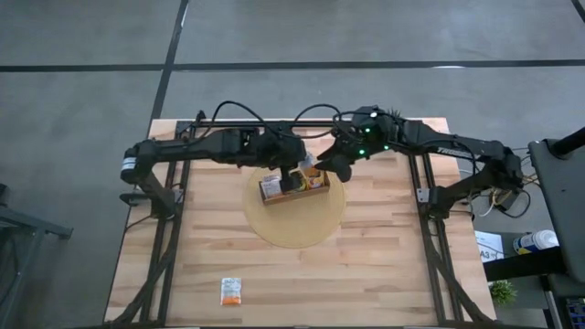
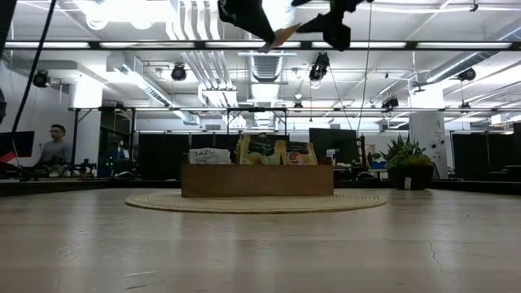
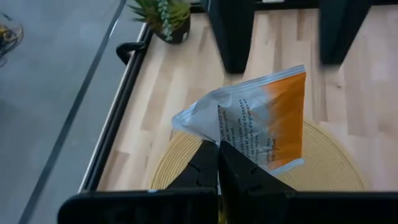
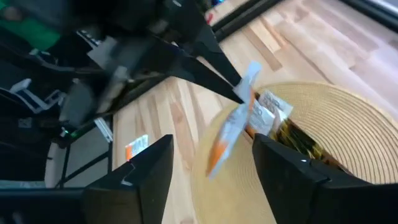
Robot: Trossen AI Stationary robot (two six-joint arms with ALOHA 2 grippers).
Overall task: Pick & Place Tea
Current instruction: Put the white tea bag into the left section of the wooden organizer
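One white-orange sachet (image 3: 258, 121) pinched by shut left hand (image 3: 217, 149) above tray (image 1: 294, 188) near worktop's far edge; right hand (image 4: 211, 158) open, empty. Corner-only pinch risks slip.

The left gripper (image 3: 218, 158) has its two dark fingers pressed together on the lower edge of a tea sachet (image 3: 258, 127). The sachet is white at one end and orange at the other, with small dark print, and it stands up crumpled above the fingers. Under it lies a round woven mat (image 3: 323, 165) on the wooden table (image 3: 161, 93). A small potted plant (image 3: 163, 17) sits at the table's edge, beside grey floor (image 3: 50, 74).
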